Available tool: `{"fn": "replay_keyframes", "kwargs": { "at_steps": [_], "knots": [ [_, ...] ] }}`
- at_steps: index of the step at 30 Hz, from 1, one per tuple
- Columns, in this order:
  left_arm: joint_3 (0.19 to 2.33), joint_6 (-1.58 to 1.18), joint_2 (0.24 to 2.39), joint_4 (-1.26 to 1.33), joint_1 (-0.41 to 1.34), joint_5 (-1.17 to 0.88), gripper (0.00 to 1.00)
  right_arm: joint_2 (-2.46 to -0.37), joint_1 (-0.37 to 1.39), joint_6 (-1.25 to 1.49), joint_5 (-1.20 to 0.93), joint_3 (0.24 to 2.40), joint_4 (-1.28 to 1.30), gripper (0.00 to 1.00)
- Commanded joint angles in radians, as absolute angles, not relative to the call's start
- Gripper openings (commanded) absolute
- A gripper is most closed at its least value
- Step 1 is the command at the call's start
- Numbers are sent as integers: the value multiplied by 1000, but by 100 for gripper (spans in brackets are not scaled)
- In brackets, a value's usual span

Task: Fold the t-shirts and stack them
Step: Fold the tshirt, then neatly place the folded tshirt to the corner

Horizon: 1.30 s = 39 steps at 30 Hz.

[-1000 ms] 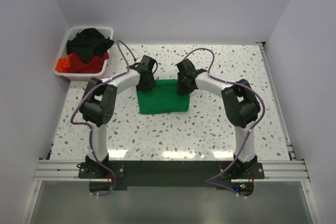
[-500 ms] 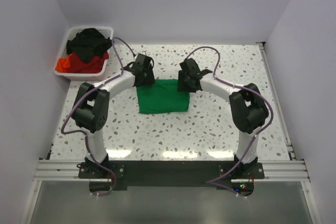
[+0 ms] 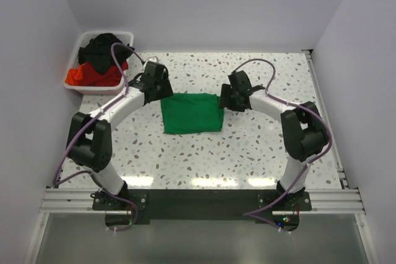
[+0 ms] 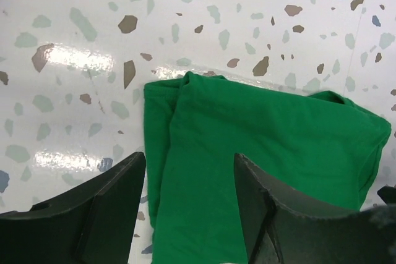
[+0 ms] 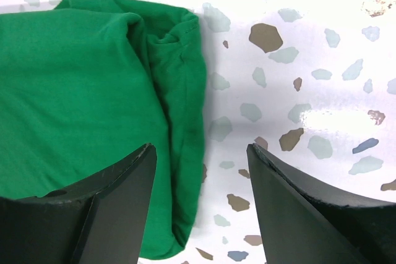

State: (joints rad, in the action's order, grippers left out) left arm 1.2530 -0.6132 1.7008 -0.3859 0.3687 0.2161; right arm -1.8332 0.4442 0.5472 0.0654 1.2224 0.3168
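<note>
Speckled counter with a bin in its corner

A white plastic bin [image 3: 93,89] stands at the far left corner of the glossy white terrazzo counter [image 3: 204,159], against pale lilac walls [image 3: 204,4]. An aluminium rail [image 3: 334,199] runs along the counter's near edge.

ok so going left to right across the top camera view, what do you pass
white bin holding black t-shirt and red t-shirt → left gripper → green t-shirt → right gripper

From above and behind we overlook the whole table [image 3: 260,146]; both wrist cameras look down close, sharing the green t-shirt [image 3: 192,114].
</note>
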Motion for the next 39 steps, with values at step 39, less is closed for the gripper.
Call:
{"fn": "replay_keyframes", "kwargs": {
  "at_steps": [39],
  "knots": [
    [1051,-603,1442,-390,235,106,76,-1939,431,604,-244,1069,-63,60]
  ]
}}
